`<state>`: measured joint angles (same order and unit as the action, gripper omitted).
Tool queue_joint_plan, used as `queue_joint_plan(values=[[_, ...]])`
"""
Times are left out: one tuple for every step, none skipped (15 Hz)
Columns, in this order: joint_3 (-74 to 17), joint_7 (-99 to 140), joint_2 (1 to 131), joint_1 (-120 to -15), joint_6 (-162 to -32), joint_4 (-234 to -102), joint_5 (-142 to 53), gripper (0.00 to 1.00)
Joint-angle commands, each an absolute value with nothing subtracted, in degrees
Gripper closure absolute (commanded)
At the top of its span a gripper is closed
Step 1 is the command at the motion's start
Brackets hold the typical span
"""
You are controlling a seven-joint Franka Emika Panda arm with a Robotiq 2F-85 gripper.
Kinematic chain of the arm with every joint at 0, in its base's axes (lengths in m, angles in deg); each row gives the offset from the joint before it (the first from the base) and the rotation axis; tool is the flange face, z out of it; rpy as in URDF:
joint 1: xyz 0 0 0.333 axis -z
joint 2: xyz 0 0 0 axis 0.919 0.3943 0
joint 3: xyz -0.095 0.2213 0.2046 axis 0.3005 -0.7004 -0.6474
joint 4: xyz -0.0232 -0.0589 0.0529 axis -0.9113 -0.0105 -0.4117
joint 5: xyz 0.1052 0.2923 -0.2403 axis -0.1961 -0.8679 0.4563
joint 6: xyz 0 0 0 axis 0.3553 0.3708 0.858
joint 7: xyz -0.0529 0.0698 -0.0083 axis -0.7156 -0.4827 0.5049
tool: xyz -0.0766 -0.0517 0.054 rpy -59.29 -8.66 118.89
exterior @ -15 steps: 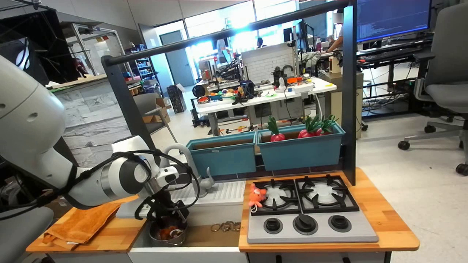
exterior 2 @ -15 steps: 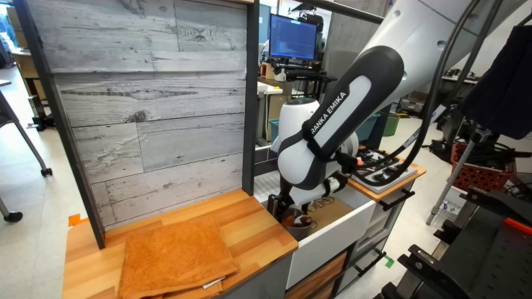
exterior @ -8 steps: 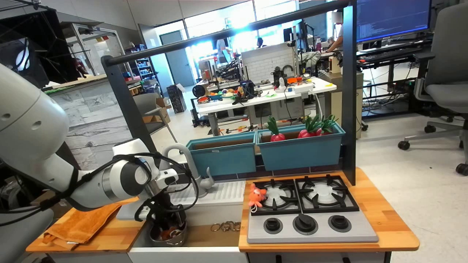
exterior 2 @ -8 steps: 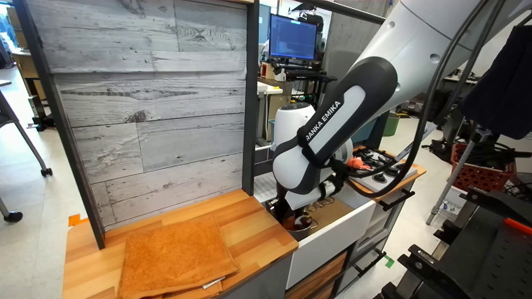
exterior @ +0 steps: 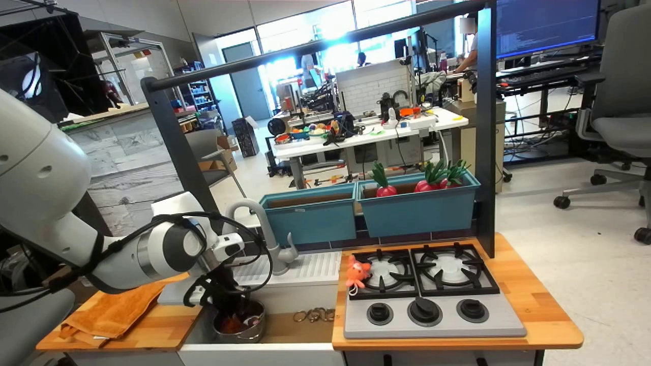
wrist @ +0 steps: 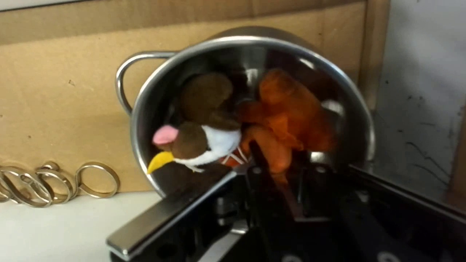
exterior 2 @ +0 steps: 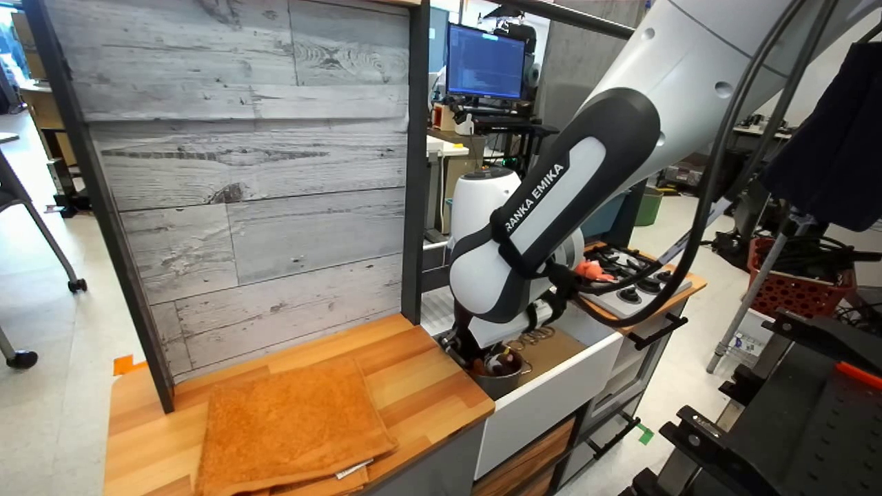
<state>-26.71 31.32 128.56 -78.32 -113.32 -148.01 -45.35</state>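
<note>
A black two-fingered gripper (wrist: 278,162) is pointing down into a shiny, round steel pot (wrist: 251,38) with a looped metal handle, its fingertips sitting inside the rim. The jaws are standing narrow, but I cannot tell whether they are holding anything; their dark linkage is covering much of the view. Just at the tips, a rounded, soft orange piece (wrist: 272,147) is lying. Inside the pot, a brown plush toy (wrist: 191,140) with white, pink and yellow parts is resting beside a larger, crumpled orange toy (wrist: 304,116); in both exterior views the orange one is lying to the left.

The pot is standing at the left end of a pale grey sink basin (exterior: 305,295) on brown cardboard (exterior: 290,330). To its right, thin metal rings (exterior: 315,315) are lying. Farther left, a folded orange cloth towel (exterior 2: 296,420) is covering part of a wooden counter (exterior 2: 420,372). Well to the right, a small coral-orange plush (exterior: 357,273) is sitting on a grey stovetop (exterior: 396,329). On the far side, two teal planters (exterior: 417,216) are standing.
</note>
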Motion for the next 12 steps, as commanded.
queue_joint_plan(values=[[-25.9, 32.52, 121.42, -80.9, -120.97, -158.36, -44.79, 0.99], [-24.98, 33.16, 119.09, -81.91, -124.08, -162.03, -44.54, 0.97], [-24.02, 33.49, 117.08, -82.95, -126.54, -164.92, -44.25, 0.99], [-23.06, 33.47, 114.88, -83.9, -127.88, -167.49, -44.14, 0.97], [-21.72, 33.66, 113.01, -85.28, -129.35, -169.82, -44.61, 0.97], [-20.19, 34.19, 110.59, -86.51, -130.01, -172.39, -44.74, 0.97], [-18.39, 34.98, 108.16, -88.03, -130.27, -174.97, -44.78, 0.97], [-16.87, 35.78, 105.51, -89.0, -129.81, -177.57, -45.04, 0.97], [-15.16, 36.98, 103.09, -89.85, -130.59, -180.14, -45.29, 0.97], [-13.65, 38.03, 100.97, -90.26, -130.99, -181.96, -45.46, 0.97], [-13.06, 39.59, 99.27, -89.0, -133.07, -183.08, -46.78, 0.97], [-13.44, 39.06, 97.61, -86.49, -132.58, -183.46, -47.62, 0.97]])
